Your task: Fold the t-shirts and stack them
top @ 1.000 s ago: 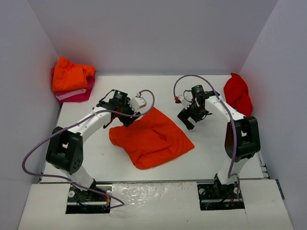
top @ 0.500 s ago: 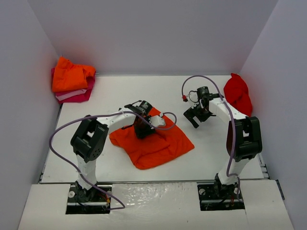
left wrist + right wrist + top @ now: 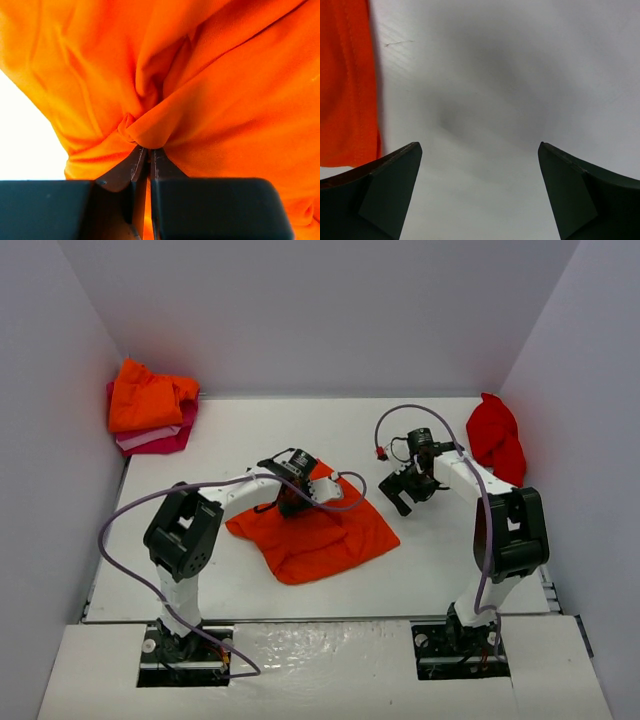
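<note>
two white arms (image 3: pixel 222 492) with black joints (image 3: pixel 183 532), dark wedge-shaped fingers (image 3: pixel 119 176) and long purple-grey cables (image 3: pixel 108 532) looping off them

**Free room and obstacles.** Bare table (image 3: pixel 430 540) lies open in three places: between the shirt (image 3: pixel 320 535) and the right arm (image 3: pixel 512 530), along the far strip from the stack (image 3: pixel 150 405) to the red shirt (image 3: pixel 497 437), and before the shirt's near edge. The left arm (image 3: pixel 232 489) bars the left-centre, and walls (image 3: pixel 320 320) close three sides. The left gripper (image 3: pixel 148 149), pinched on a fold, occupies the shirt's far edge. The right gripper (image 3: pixel 479 146), jaws spread, hangs over bare table beside the shirt's edge.
</note>
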